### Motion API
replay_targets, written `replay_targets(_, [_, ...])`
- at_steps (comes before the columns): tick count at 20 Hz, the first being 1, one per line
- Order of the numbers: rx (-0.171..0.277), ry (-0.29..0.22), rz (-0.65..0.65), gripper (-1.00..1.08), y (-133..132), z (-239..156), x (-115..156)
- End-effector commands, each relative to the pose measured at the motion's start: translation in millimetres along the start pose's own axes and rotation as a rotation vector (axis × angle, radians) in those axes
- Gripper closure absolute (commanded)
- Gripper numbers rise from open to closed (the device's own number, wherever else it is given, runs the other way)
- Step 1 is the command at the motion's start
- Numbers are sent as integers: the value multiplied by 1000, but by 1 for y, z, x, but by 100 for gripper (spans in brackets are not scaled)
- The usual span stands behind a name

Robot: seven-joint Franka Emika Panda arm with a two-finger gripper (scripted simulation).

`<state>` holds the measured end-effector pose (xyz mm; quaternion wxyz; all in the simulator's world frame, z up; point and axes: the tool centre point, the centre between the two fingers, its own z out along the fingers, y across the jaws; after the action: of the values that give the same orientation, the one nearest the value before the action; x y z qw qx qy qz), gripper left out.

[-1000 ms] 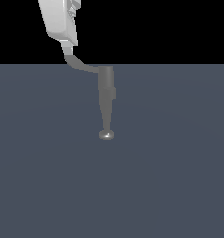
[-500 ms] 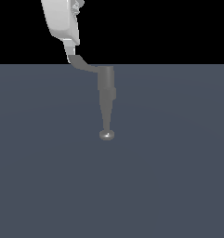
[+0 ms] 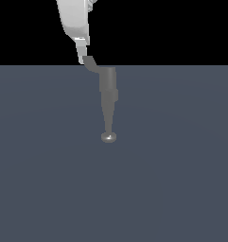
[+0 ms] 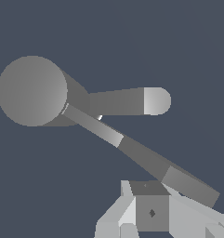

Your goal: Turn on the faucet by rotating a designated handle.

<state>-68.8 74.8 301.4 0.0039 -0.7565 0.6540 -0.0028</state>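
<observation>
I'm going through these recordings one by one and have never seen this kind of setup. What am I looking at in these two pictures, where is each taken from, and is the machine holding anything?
These are simulator renders, not photographs. The glossy white part is the end of a single robot arm, finishing in its gripper. One picture comes from a camera off the arm that takes in the whole scene; the other from a camera on the arm's wrist, looking past the gripper.

On the flat blue-grey surface stands only a dull grey faucet: a cylindrical body narrowing to a thin neck with a shiny rounded knob. A thin lever, the handle, branches off the body sideways. In the wrist view the handle runs from the body to just beside the gripper.

The gripper sits at the handle's tip. Whether it is clamped on it or only touching, I cannot tell.
</observation>
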Motion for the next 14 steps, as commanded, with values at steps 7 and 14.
replay_targets(7, [-9, 1, 11, 108, 24, 2, 27])
replay_targets(14, [-5, 1, 6, 108, 20, 1, 57])
